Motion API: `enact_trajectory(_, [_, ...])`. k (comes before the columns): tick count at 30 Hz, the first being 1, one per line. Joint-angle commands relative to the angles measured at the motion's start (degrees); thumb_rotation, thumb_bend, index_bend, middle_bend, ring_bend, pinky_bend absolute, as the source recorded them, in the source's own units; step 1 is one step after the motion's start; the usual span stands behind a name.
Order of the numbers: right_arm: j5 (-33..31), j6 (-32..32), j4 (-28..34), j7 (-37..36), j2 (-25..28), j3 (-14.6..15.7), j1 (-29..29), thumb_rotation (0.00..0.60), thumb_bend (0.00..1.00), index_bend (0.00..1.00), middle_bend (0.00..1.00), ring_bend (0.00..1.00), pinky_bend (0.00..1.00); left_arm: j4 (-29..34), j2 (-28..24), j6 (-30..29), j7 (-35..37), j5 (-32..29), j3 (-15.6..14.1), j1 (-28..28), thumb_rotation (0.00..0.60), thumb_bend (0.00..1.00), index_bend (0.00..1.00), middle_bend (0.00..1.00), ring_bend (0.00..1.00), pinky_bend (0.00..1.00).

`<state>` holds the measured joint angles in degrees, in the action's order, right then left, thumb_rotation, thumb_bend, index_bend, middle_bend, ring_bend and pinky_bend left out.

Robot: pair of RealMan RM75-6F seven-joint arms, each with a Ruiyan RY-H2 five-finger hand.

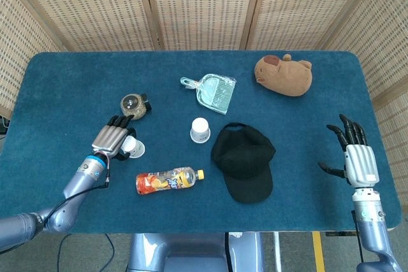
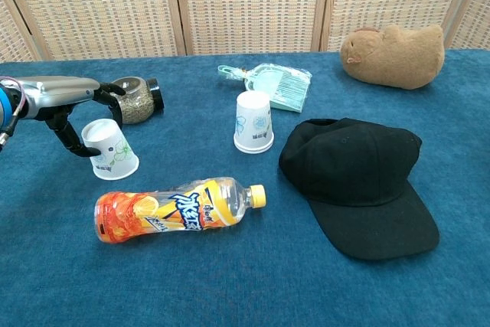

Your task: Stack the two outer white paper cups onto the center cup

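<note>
Two white paper cups with a blue print stand upside down on the blue table (image 1: 64, 81). The left cup (image 1: 134, 148) (image 2: 111, 151) leans slightly. My left hand (image 1: 113, 137) (image 2: 65, 99) reaches around it, fingers arched over its top and far side, thumb against its left wall; no firm grip shows. The other cup (image 1: 200, 130) (image 2: 253, 121) stands alone near the middle, beside a black cap (image 1: 243, 160) (image 2: 356, 181). At the table's right edge, clear of everything, my right hand (image 1: 354, 157) hovers with fingers spread. The chest view does not show it.
An orange drink bottle (image 1: 167, 180) (image 2: 172, 208) lies just in front of the left cup. A small jar (image 1: 134, 106) (image 2: 132, 100) sits right behind my left hand. Further back lie a mint dustpan (image 1: 213, 92) (image 2: 276, 83) and a brown plush animal (image 1: 284, 74) (image 2: 394, 45).
</note>
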<state>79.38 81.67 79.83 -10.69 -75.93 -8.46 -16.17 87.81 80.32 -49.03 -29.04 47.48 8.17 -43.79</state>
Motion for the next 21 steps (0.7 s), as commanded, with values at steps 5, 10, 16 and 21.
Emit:
enact_trajectory(5, [-0.18,-0.42,-0.2,-0.49,0.14,-0.56,0.32,0.6,0.15,0.22,0.0,0.0,0.0,0.73,-0.23,-1.7,2.06,1.57,0.08,0.06,0.6,0.31,0.44,0.0,0.0,0.0])
enact_trajectory(10, [-0.24,-0.77,-0.2,-0.78,0.22,-0.91,0.44,0.6,0.15,0.22,0.0,0.0,0.0,3.68,-2.44,-3.31,3.37,3.35,1.58,-0.29,0.6,0.31,0.44,0.0,0.0,0.0])
enact_trajectory(16, [-0.21,-1.06,0.11,-1.49,0.47,-1.28,0.53,0.6,0.15,0.22,0.0,0.0,0.0,5.93,-3.59,-3.76,3.26,4.16,3.49,-2.09,0.6,0.31,0.43,0.0,0.0,0.0])
enact_trajectory(21, [-0.44,-1.09,-0.52,-2.11,0.45,-1.8,0.68,0.6,0.15,0.22,0.0,0.0,0.0,6.28,-1.87,-4.61,3.01,4.98,5.87,-4.78,0.6,0.31,0.42,0.0,0.0,0.0])
